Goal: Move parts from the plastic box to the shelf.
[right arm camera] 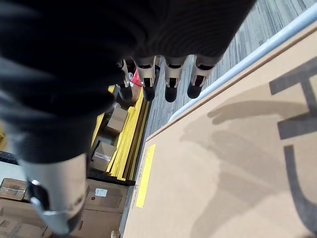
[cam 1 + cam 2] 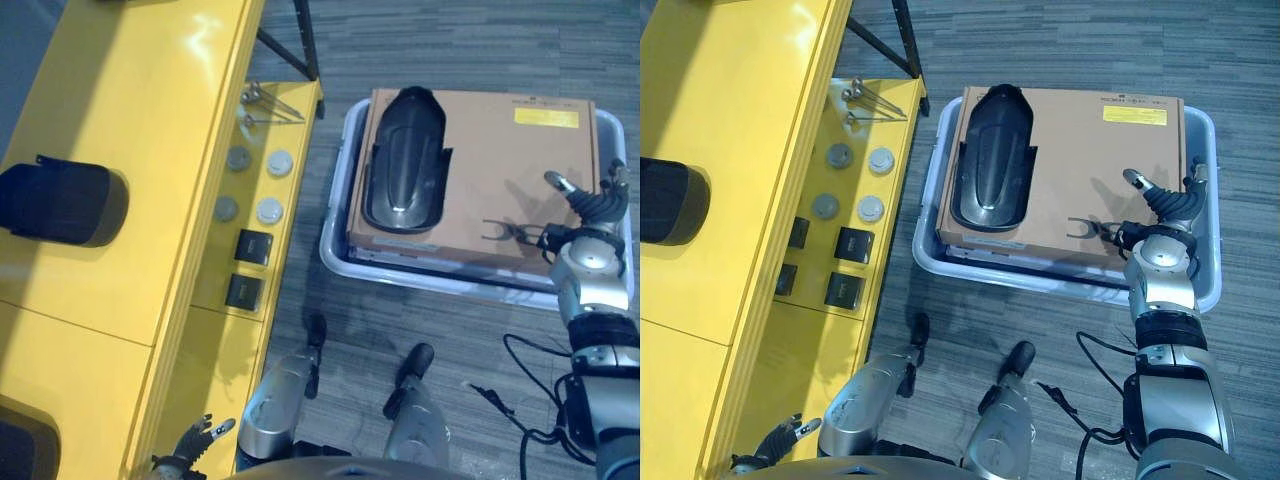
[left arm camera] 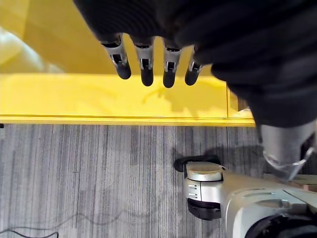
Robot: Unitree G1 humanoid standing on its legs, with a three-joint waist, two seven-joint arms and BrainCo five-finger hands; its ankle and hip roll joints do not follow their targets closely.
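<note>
Glossy black moulded part (image 2: 405, 160), possibly fender, lies on flat brown cardboard (image 2: 500, 170) in pale plastic box (image 2: 340, 250). Right hand (image 2: 590, 205) above cardboard, fingers relaxed, empty. Left hand (image 3: 148, 59) straight-fingered beside smooth yellow shelf (image 2: 130, 150).

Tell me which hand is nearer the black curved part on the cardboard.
Right. The right hand hovers open over the cardboard's right end, across the sheet from the black curved part. The left hand hangs low beside the yellow shelf, well away from the plastic box.
</note>
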